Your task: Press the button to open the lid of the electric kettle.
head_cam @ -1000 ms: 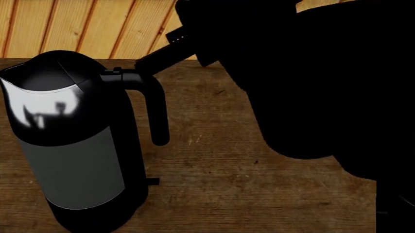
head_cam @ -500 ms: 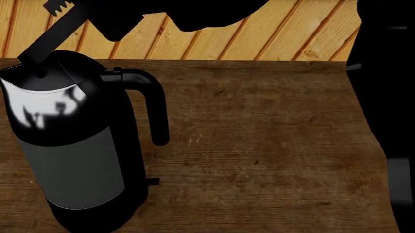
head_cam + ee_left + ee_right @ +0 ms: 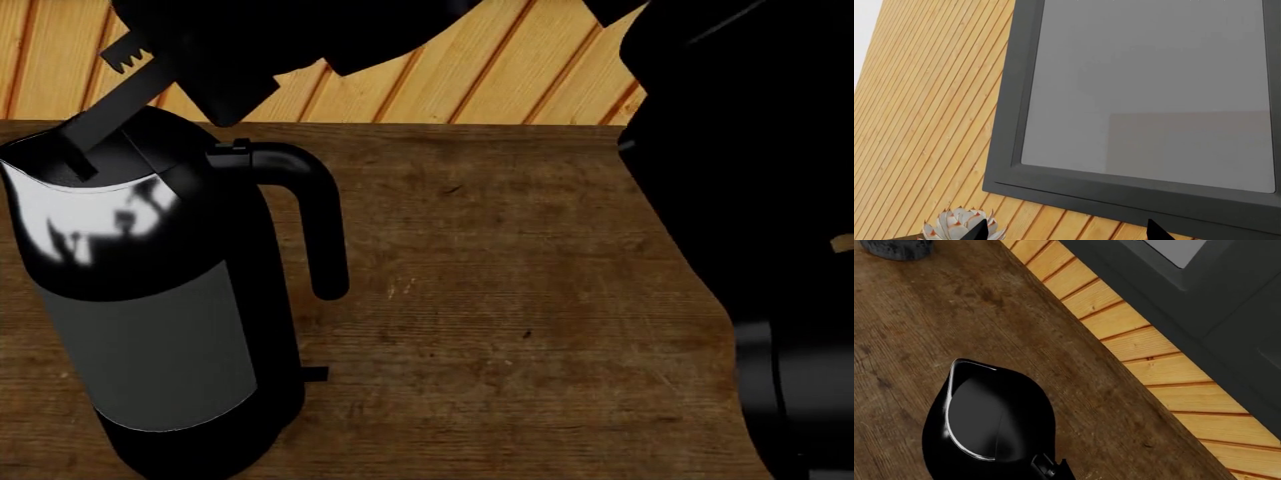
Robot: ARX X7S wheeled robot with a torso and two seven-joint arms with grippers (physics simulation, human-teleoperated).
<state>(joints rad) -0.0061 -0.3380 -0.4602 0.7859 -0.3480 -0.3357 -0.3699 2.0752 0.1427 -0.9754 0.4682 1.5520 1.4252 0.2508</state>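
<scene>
The electric kettle (image 3: 147, 340) stands at the table's left, with a grey middle band and a curved black handle (image 3: 320, 220). Its glossy black lid (image 3: 134, 165) looks closed. The button (image 3: 238, 147) is a small nub where handle meets lid. My right gripper (image 3: 74, 145) reaches in from above, shut, its tip over the spout side of the lid, left of the button; contact cannot be told. The right wrist view shows the lid (image 3: 987, 415) from above, the button (image 3: 1047, 471) and the gripper tip (image 3: 1067, 463) beside it. My left gripper (image 3: 1065, 231) is open, facing a wall.
The wooden table (image 3: 534, 300) runs up to a slatted wood wall (image 3: 441, 80). My right arm (image 3: 747, 150) fills the right side. A small black tab (image 3: 314, 374) sticks out near the kettle's base. A grey pot (image 3: 897, 247), a succulent (image 3: 961, 225) and a dark-framed window (image 3: 1141, 90) show in the wrist views.
My right gripper moved left from the handle top by the button to above the lid, then dropped slightly. The arm swung up, then back in at the right. The kettle stayed still.
</scene>
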